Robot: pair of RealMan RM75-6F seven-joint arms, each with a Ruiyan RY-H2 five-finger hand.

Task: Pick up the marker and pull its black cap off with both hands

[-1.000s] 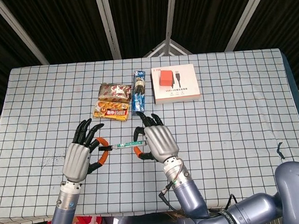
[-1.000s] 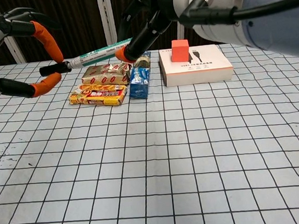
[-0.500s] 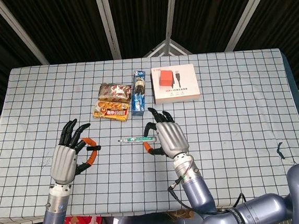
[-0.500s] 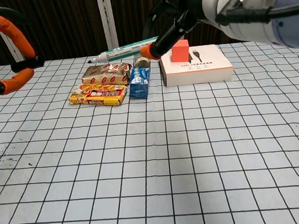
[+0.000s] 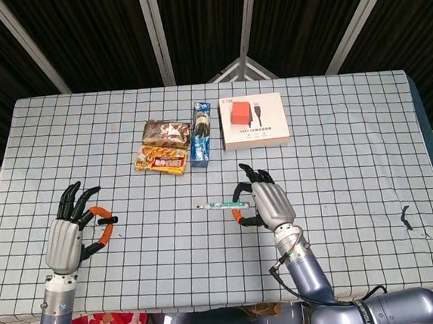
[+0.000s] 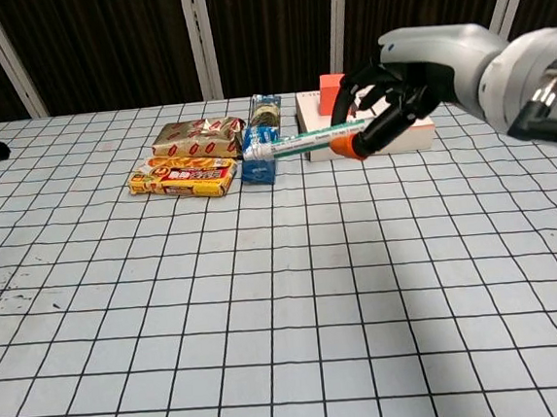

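At frame centre we see the right hand (image 5: 264,204) pinching the uncapped marker (image 5: 220,205); lower left, the left hand (image 5: 75,231) pinches its black cap (image 5: 108,219) (snack packets (image 5: 162,146) and white box (image 5: 253,121) lie beyond, well apart).

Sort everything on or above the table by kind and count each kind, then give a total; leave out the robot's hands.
Snack packs: 3 – brown pack, yellow-red bar, blue pack
Boxes: 1 – white box
Markers: 1 – marker
Caps: 1 – black cap
Blocks: 1 – red block
Total: 7
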